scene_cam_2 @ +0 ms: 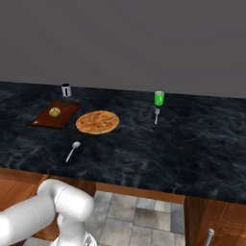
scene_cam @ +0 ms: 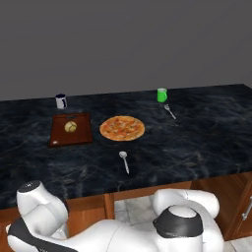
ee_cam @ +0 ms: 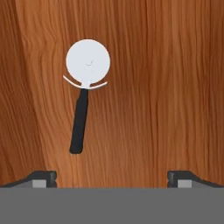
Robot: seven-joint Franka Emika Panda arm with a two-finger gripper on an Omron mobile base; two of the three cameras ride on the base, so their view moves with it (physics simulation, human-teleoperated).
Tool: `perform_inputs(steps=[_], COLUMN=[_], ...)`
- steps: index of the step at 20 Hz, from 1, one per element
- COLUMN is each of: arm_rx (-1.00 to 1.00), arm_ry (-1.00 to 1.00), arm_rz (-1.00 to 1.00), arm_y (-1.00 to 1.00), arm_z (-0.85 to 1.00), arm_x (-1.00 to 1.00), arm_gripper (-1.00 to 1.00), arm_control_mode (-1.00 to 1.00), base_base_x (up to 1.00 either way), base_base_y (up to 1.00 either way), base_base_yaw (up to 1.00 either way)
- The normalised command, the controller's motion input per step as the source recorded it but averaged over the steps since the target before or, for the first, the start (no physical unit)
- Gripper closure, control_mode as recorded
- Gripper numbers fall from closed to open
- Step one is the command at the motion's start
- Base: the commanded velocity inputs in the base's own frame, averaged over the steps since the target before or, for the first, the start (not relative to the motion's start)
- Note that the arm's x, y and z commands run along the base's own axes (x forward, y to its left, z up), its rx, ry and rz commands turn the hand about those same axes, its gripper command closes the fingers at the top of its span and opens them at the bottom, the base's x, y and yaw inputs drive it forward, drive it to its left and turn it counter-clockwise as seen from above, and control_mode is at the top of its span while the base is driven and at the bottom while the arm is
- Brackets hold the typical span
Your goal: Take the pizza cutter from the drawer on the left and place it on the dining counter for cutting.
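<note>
In the hand view the pizza cutter (ee_cam: 84, 87) lies flat on the reddish-brown wooden drawer floor (ee_cam: 166, 87), its pale round wheel toward the top and its dark handle pointing down. My gripper (ee_cam: 112, 177) hangs above it, open, with the two fingertips (ee_cam: 43, 178) spread wide at the bottom edge. The cutter sits left of the midline between the tips, and nothing is between them. The dining counter (scene_cam: 197, 142) of black marble stretches across both base views.
On the counter lie a pizza (scene_cam: 122, 128), a brown cutting board (scene_cam: 71, 129) with a round yellowish item, a white spoon (scene_cam: 124, 160), a silver fork (scene_cam: 170, 110), a green cup (scene_cam: 162, 94) and a white mug (scene_cam: 61, 101). Wooden cabinets stand below.
</note>
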Motion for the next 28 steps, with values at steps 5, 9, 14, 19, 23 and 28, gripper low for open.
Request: perform_inputs(steps=[5, 9, 14, 19, 23, 28], arm_rx=[0.01, 0.05, 0.06, 0.03, 0.00, 0.00], arm_ry=[-0.11, -0.12, -0.03, 0.00, 0.00, 0.00], arm_rz=[-0.01, 0.00, 0.00, 0.00, 0.00, 0.00], arm_y=[0.13, 0.04, 0.00, 0.00, 0.00, 0.08], arm_z=[-0.39, -0.34, -0.30, -0.19, -0.15, -0.18], arm_x=[0.00, 0.00, 0.00, 0.00, 0.00, 0.03], arm_gripper=[-1.00, -1.00, -1.00, -1.00, -1.00, -1.00], arm_control_mode=[-1.00, -1.00, -1.00, -1.00, -1.00, -1.00], base_base_x=[0.00, 0.00, 0.00, 0.00, 0.00, 0.00], base_base_y=[0.00, 0.00, 0.00, 0.00, 0.00, 0.00], base_base_yaw=[0.00, 0.00, 0.00, 0.00, 0.00, 0.00])
